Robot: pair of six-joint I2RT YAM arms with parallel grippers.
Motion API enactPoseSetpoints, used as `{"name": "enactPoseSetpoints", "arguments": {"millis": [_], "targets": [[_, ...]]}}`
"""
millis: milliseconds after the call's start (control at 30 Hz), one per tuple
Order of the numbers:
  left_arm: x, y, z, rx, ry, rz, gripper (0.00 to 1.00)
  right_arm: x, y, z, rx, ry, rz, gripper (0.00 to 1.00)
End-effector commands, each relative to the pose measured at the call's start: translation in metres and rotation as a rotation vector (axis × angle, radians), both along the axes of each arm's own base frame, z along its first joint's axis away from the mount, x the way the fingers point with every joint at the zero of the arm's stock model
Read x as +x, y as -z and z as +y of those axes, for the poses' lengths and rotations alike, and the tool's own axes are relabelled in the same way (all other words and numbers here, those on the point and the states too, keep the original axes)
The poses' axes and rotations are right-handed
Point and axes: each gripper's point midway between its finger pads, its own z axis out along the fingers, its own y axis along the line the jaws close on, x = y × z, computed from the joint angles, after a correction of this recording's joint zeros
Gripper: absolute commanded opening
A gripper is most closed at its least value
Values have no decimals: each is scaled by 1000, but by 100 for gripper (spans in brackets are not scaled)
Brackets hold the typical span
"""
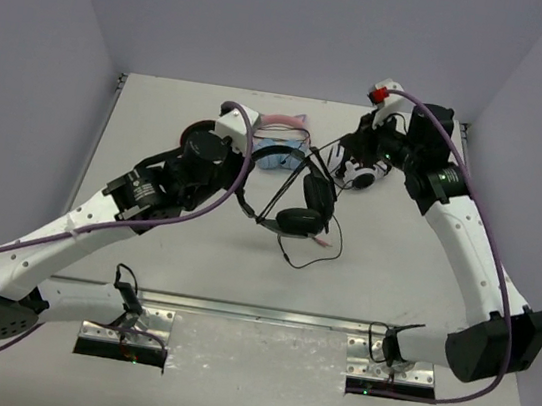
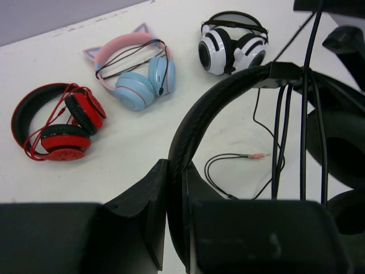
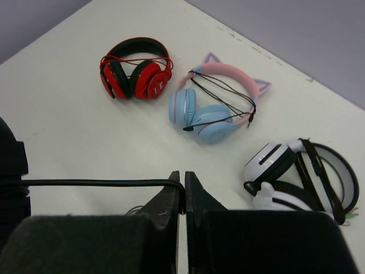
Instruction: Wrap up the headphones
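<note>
While both arms work near the middle of the table (image 1: 192, 263), the headphones (image 1: 301, 217) sit between them, well apart from the 3 other pairs at the back. The left gripper (image 2: 175, 171) is closed on the padded headband (image 2: 217, 103), and the right gripper (image 3: 182, 182) is pinched tight on the thin cable (image 3: 85, 182).

The set looks light. The band is probably springy but stiff enough to carry the cups, so it makes the sound place to hold. The cable is limp and slick, likely to slide through a loose pinch and to suffer from a hard tug at its root.

In the left wrist view the band arches up from the jaws and off to the right, where the cups hang. From above, the long axis appears to run from upper left to lower right. Loose cable trails toward the near edge, its plug (image 2: 259, 155) lying on the table.
</note>
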Motion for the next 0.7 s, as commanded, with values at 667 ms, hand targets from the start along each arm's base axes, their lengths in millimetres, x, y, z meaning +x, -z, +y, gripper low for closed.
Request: {"name": "enactPoseSetpoints", "arguments": {"millis": [667], "targets": [[-36,-128,-24,-369,175,-167,0,-67,-52,68,588,-365,13,23]]}}
